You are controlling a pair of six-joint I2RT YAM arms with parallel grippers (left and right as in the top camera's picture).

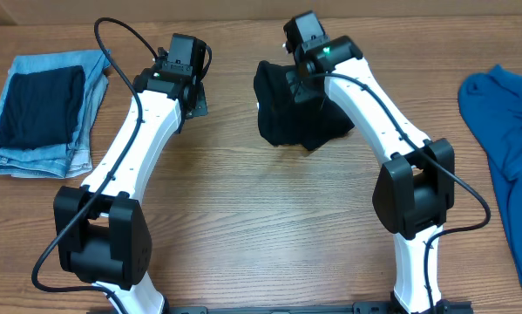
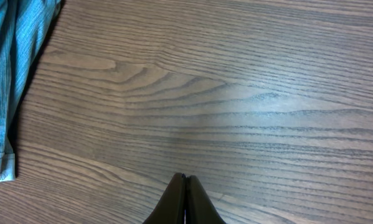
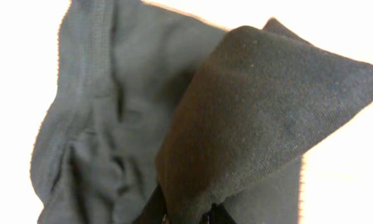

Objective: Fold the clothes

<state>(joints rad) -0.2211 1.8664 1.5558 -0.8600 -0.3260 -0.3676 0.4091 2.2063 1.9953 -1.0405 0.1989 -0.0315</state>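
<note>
The clothes, a black T-shirt [image 1: 282, 118], hang bunched and lifted at the back middle of the wooden table [image 1: 269, 218]. My right gripper [image 1: 301, 80] is shut on a fold of it. In the right wrist view the black fabric [image 3: 254, 112] fills the frame and drapes over the right gripper [image 3: 185, 214], hiding most of its fingers. My left gripper [image 1: 194, 101] hovers to the left of the shirt, apart from it. In the left wrist view the left gripper [image 2: 185, 182] is shut on nothing above bare wood.
Folded light-blue jeans [image 1: 34, 153] lie at the far left with a dark folded cloth [image 1: 41, 106] on top; their edge [image 2: 5, 74] shows in the left wrist view. A bright blue garment [image 1: 513, 131] lies at the right edge.
</note>
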